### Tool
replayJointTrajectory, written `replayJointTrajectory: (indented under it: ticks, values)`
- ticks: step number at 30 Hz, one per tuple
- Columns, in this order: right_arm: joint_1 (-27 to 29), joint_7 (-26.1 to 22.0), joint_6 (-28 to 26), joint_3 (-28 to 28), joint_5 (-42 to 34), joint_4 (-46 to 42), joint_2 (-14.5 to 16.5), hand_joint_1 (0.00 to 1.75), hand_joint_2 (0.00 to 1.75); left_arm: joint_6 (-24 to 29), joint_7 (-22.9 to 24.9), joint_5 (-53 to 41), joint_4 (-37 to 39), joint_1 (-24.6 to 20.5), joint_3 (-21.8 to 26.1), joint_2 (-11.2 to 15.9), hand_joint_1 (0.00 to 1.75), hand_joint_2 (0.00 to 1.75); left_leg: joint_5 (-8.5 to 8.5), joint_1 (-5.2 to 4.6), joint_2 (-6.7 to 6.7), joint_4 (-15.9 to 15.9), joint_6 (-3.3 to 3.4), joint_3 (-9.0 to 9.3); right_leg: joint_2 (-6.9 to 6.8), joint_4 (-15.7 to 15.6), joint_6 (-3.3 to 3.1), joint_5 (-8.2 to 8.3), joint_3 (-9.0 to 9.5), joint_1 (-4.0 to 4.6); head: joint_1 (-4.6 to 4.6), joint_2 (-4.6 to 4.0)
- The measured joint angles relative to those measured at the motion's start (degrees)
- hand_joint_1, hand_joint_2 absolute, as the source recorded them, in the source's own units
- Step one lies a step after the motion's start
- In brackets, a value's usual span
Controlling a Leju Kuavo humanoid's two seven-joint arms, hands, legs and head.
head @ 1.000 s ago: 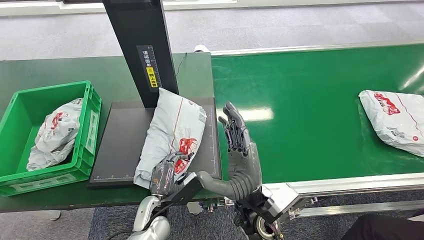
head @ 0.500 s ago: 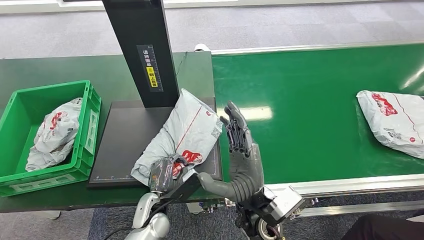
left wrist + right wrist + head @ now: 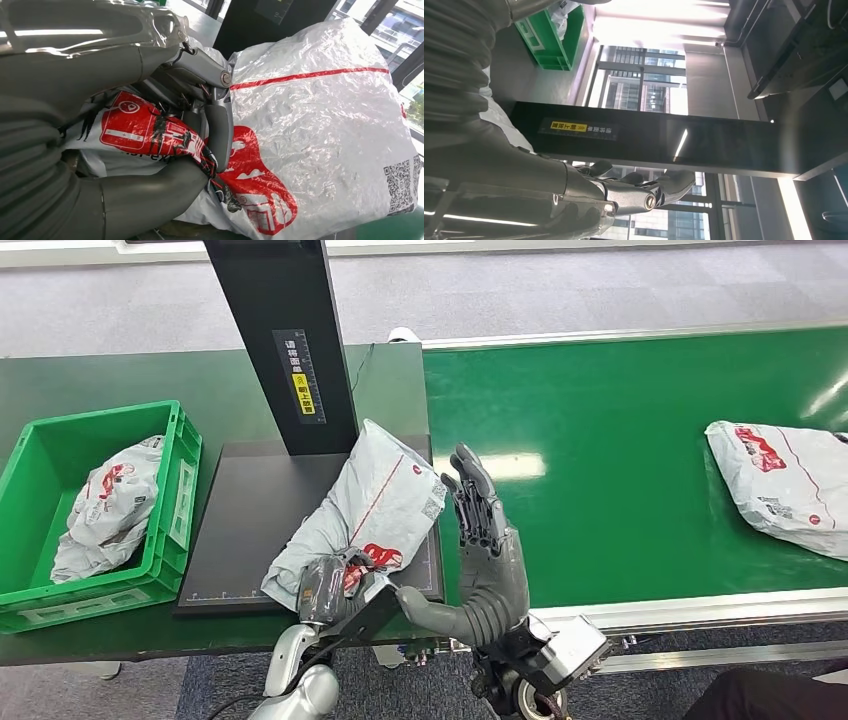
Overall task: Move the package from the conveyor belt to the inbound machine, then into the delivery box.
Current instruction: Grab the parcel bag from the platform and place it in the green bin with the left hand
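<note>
Since a second ago your left hand [image 3: 328, 590] has swung the package [image 3: 365, 515] crooked on the black scanner plate [image 3: 245, 525] while gripping its near corner, your right hand [image 3: 480, 530] waits open beside, and a loose hold could drop it.

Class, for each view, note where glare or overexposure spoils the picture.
Head view: bright reflections on the conveyor belt beside the right hand. Left wrist view: shiny highlights on the package the left hand grips. Right wrist view: window light is blown out.

Bright even indoor light, glare on conveyor belt [image 3: 520, 468], blown-out windows [image 3: 644, 95]
</note>
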Motion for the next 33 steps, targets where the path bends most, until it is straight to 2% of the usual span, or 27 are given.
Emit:
replayJointTrajectory:
  ticks: [3, 7, 12, 15, 20, 24, 28, 33]
  values:
    - [0.2, 0.2, 0.0, 0.0, 0.4, -0.3, 0.0, 0.00, 1.75, 2.0, -1.7, 1.1, -0.6, 0.2, 0.2, 0.0, 1.75, 1.75, 0.00, 0.00, 0.00, 0.0, 0.00, -0.04, 0.00, 0.0, 0.00, 0.00, -0.04, 0.00, 0.01, 0.00]
    - [0.9, 0.4, -1.0, 0.0, 1.0, -0.6, 0.0, 0.00, 1.75, 7.5, -10.1, 7.3, -6.2, 2.9, 1.7, 0.0, 1.75, 1.75, 0.01, 0.00, 0.05, 0.0, -0.01, -0.18, 0.05, 0.0, 0.00, 0.01, -0.24, 0.01, 0.00, 0.01]
    - [1.6, 0.0, -2.5, 0.1, 1.1, -0.6, 0.0, 0.00, 1.75, 9.1, -19.7, 11.8, -22.8, 9.6, 4.6, -0.1, 1.75, 1.75, 0.00, 0.01, 0.06, 0.0, -0.02, -0.32, 0.06, 0.0, 0.00, 0.00, -0.40, 0.02, 0.01, 0.00]
    - [2.2, -0.4, -2.9, 0.0, 1.0, -0.6, 0.0, 0.00, 1.75, 9.3, -23.2, 13.2, -34.9, 14.4, 6.1, -0.4, 1.75, 1.75, -0.01, 0.01, 0.06, 0.0, -0.02, -0.42, 0.07, 0.0, 0.00, -0.02, -0.49, 0.02, 0.01, 0.01]
    - [2.3, -0.8, -3.1, -0.3, 1.0, -0.5, 0.0, 0.00, 1.75, 9.3, -24.0, 12.4, -52.8, 20.6, 8.3, -1.4, 1.75, 1.75, -0.02, 0.01, 0.05, 0.0, -0.01, -0.53, 0.04, 0.0, 0.02, -0.04, -0.54, 0.01, 0.03, 0.00]
    - [2.2, -1.1, -3.0, -0.4, 0.9, -0.1, 0.0, 0.00, 1.75, 9.3, -24.0, 12.7, -62.7, 21.7, 10.3, -2.2, 1.75, 1.75, -0.02, 0.01, 0.03, 0.0, -0.01, -0.56, 0.03, 0.0, 0.02, -0.04, -0.52, 0.01, 0.03, 0.00]
    - [2.2, -1.4, -3.0, -0.4, 0.8, 0.4, 0.0, 0.00, 1.75, 9.3, -24.0, 13.5, -68.8, 21.7, 11.4, -2.4, 1.75, 1.75, -0.01, 0.02, 0.03, 0.0, -0.01, -0.54, 0.03, 0.0, 0.01, -0.04, -0.51, 0.02, 0.03, 0.00]
    - [1.9, -1.5, -3.0, -0.4, 0.7, 0.9, 0.0, 0.00, 1.75, 9.3, -24.0, 13.8, -72.4, 21.7, 11.9, -2.4, 1.75, 1.75, -0.01, 0.02, 0.03, 0.0, -0.01, -0.52, 0.04, 0.0, 0.01, -0.04, -0.52, 0.02, 0.02, 0.00]
